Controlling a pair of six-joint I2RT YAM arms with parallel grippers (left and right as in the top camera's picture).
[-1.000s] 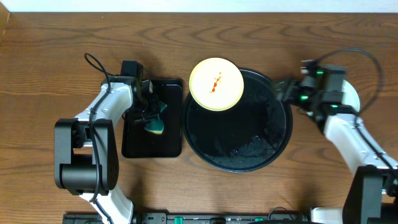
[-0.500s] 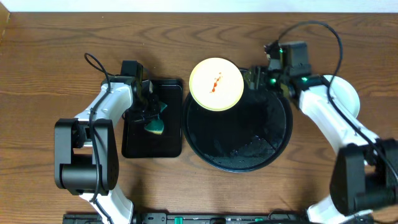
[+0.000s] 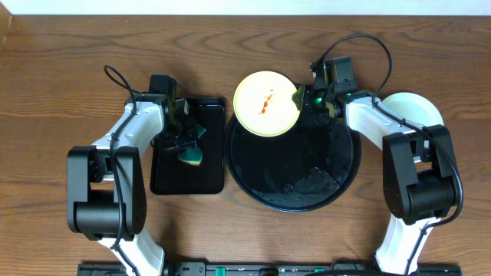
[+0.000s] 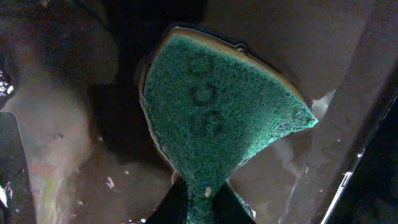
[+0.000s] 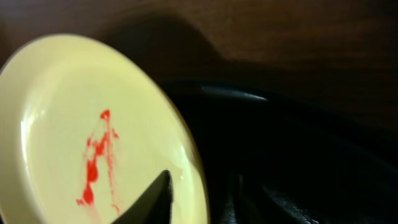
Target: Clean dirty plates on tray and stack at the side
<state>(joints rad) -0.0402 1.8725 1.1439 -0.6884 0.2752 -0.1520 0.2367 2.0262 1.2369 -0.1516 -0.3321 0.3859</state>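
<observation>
One wood-grain table beneath the round tray

Overhead straight down; wrist views close, sharing sponge and yellow plate.

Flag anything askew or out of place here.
The pale yellow plate sits askew, propped on the round black tray's upper-left rim and overhanging the table, red smear at centre. Nothing else stands out.

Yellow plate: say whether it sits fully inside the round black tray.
Not fully inside. In the overhead view the yellow plate straddles the tray at its upper-left rim, with part of it over the wooden table.
</observation>
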